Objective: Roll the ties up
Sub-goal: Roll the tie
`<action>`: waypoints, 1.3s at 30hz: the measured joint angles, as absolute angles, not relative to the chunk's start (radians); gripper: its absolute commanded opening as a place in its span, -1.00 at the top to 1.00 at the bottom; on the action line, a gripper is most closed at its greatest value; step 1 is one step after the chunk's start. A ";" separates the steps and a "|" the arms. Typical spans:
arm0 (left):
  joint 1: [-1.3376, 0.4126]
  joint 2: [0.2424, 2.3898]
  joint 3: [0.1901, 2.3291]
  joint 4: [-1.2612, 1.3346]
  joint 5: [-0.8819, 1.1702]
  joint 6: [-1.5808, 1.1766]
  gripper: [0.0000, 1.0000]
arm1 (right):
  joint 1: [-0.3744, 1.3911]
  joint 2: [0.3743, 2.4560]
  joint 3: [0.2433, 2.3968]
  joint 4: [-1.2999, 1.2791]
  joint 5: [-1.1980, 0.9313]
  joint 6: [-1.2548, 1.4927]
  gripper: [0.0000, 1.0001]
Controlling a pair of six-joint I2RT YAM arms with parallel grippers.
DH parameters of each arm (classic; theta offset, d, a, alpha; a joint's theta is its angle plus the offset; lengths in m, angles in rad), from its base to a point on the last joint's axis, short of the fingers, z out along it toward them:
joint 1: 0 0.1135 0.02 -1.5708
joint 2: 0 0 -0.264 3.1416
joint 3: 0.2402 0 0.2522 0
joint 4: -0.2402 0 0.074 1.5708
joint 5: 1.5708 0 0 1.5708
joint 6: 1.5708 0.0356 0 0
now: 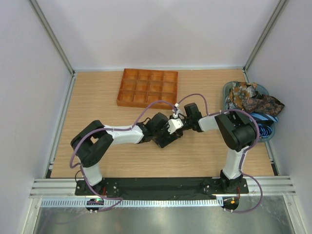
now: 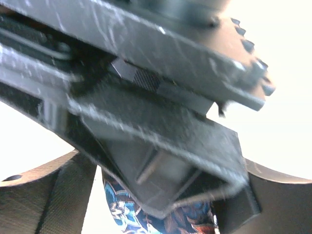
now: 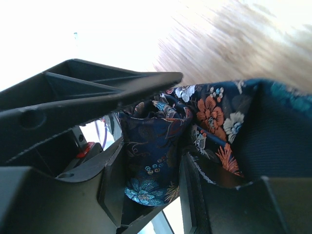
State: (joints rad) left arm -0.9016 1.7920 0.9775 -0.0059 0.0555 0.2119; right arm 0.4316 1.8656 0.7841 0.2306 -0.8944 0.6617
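Navy silk-look tie (image 3: 156,146), orange, white and teal flowers, is up off the table (image 1: 97,97) at mid-table, where the two arms meet. It's bunched into a fold, not laid flat. In the right wrist view one run of fabric comes in from the right edge and doubles over at centre. No pointed end shows, so I can't give the long axis or heading. The arms hide it completely in the top view.

Right gripper (image 3: 151,192): jaws roughly half closed, with the fold of the tie packed between them, so it's holding the tie.

Left gripper (image 2: 161,207): jaws wide. Its fingers (image 2: 44,195) sit at the two bottom corners of the left wrist view, with a patch of the tie (image 2: 129,214) low between them. The right gripper's black body fills most of that view, just above the fabric. Can't tell whether the left is pinching the tie or only straddling it.

Orange gridded tray (image 1: 121,90) is at the far side of the table, left of centre, well apart from the grippers.

Blue-grey basket (image 1: 227,92) sits at the right edge. It holds the spare ties (image 1: 253,100), a loose heap of brown and orange paisley on top, draping over the right rim, with a blue striped one underneath on the near side.
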 measured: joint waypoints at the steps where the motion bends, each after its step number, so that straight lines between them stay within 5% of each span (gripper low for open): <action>1: -0.901 1.786 0.972 -0.007 0.056 0.210 -0.74 | 0.430 1.877 0.796 0.222 -0.905 0.656 0.64; 10: -0.901 1.750 0.959 -0.089 0.043 0.176 -0.79 | 0.430 1.910 0.862 0.130 -0.930 0.591 0.64; 19: -0.894 1.778 1.030 -0.223 0.041 0.136 -0.54 | 0.431 1.910 0.873 0.104 -0.928 0.556 0.62; 23: -0.894 1.795 1.053 -0.249 0.055 0.117 -0.19 | 0.431 1.910 0.873 0.102 -0.928 0.551 0.49; 29: -0.892 1.803 1.063 -0.255 0.061 0.096 0.07 | 0.431 1.900 0.873 0.092 -0.916 0.534 0.23; 39: -0.895 1.826 1.092 -0.261 0.076 0.105 0.25 | 0.419 1.842 0.873 0.025 -0.838 0.529 -0.16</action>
State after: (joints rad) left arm -0.8951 1.8256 1.0924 -0.2611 0.0757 0.1055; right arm 0.4194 1.8420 0.8726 0.0246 -0.8383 0.5293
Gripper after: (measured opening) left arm 0.515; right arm 0.563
